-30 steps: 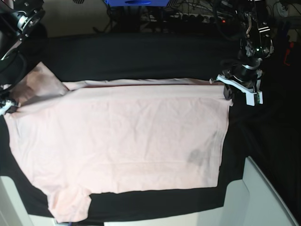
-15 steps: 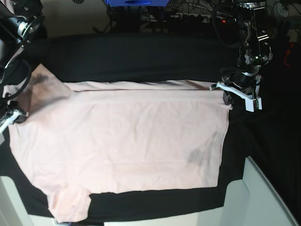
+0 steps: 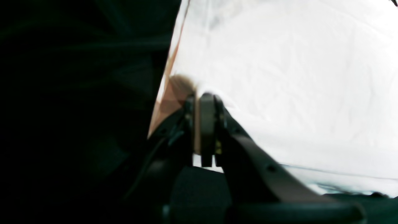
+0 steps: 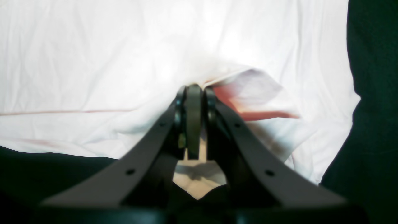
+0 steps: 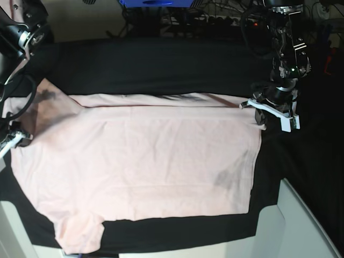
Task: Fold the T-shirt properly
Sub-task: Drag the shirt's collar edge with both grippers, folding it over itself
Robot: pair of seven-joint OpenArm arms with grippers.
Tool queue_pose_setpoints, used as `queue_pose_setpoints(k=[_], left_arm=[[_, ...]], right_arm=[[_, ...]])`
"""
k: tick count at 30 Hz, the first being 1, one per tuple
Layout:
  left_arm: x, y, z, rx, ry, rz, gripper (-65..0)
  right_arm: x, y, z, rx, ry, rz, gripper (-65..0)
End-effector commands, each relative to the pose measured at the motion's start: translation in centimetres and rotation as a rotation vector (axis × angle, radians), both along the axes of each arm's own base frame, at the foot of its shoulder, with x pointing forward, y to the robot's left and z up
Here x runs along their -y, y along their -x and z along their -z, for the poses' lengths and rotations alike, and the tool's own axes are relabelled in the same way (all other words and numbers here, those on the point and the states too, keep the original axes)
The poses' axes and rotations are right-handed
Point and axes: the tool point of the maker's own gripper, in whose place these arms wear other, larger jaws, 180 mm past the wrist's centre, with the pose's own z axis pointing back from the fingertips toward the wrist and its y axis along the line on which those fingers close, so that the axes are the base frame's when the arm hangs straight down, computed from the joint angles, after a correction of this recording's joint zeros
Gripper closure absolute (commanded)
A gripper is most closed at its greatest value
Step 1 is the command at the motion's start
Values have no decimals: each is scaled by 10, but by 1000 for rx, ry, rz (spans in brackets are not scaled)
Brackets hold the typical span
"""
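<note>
The pale pink T-shirt lies spread plain side up on the black table cloth. My left gripper is shut on the shirt's far right corner, and the left wrist view shows its tips pinching the shirt's edge. My right gripper is shut on the shirt at its far left, by the sleeve. In the right wrist view it pinches a raised fold of the cloth. The far edge is lifted between the two grippers. No lettering shows.
A white surface sits at the near right and another at the near left. Cables and a blue box lie behind the table. The near sleeve hangs toward the front edge.
Both grippers have moved toward the near side with the shirt's far edge in them. The far left sleeve has hardly moved.
</note>
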Motion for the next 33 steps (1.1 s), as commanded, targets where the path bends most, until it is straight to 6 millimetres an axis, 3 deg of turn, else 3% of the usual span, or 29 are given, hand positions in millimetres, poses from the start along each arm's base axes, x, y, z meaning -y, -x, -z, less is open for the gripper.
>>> queue_pose_setpoints(k=[1,19,27,33], left_arm=[[-6,-9,-13,50,-17,-7,0],[-8,-17,-10,49,-8,-16,0],[-9,-24,-13,61,-5,-20,0],[-9,-32,-18,79,-4,-20,0]], right_arm=[[10,-14,-18,62,20,7,0],[10,-14,-18,62,20,7,0],[9,-25,-28,89,19,6,0],[4,-33,-22,96,-23,14,0]])
